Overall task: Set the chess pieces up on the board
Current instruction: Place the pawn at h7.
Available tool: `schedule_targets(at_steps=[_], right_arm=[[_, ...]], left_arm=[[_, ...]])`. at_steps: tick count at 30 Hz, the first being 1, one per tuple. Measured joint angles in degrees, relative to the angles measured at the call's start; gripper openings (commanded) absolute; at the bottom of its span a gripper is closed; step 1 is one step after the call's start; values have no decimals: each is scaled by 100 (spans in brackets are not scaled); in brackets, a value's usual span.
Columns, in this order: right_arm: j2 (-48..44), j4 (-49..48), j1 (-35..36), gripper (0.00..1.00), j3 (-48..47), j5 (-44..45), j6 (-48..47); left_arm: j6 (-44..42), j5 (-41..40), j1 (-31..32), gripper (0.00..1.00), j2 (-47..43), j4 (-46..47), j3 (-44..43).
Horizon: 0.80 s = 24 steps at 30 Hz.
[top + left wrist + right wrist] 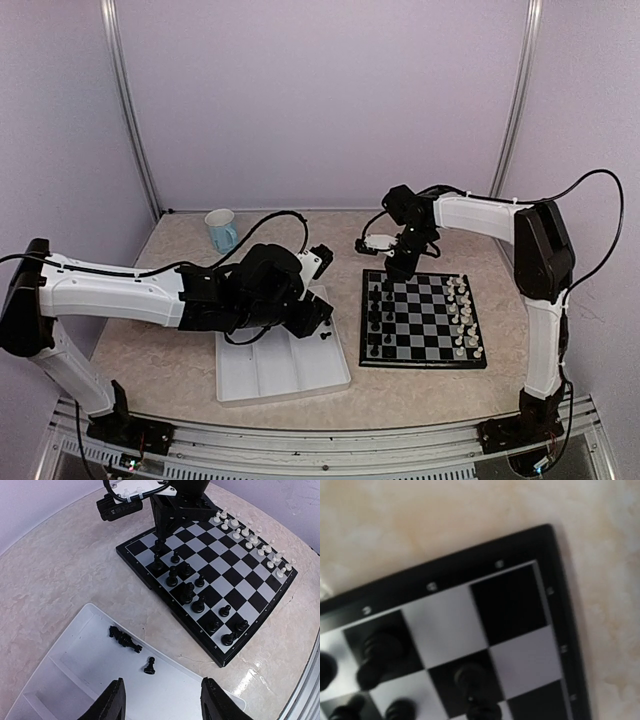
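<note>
The board [420, 362] lies right of centre, with black chess pieces [376, 320] in its two left columns. My left gripper [162, 705] hangs open over the white tray [60, 680] with nothing between its fingers. Just ahead of it a black pawn [149, 666] lies on its side, beside two black pieces lying down [125, 637]. My right gripper [392, 270] is shut and points down at the board's far left corner. A black piece [159, 547] sits right under its tip, and I cannot tell whether it is held. The right wrist view shows that corner [520, 595], blurred, with a black piece [468, 677].
White pieces [462, 318] fill the board's right columns. A pale blue mug [221, 230] stands at the back left. The tray [280, 375] sits left of the board, near the front edge. Walls close in the back and both sides.
</note>
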<state>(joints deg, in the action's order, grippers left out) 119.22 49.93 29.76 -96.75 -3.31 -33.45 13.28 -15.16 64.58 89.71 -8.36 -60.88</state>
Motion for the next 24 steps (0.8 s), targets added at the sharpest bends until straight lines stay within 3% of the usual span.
schedule_targets(at_steps=[24], right_arm=[[721, 308, -157, 0, -973, 15, -131]], left_arm=[[-4, 142, -46, 52, 186, 22, 46]])
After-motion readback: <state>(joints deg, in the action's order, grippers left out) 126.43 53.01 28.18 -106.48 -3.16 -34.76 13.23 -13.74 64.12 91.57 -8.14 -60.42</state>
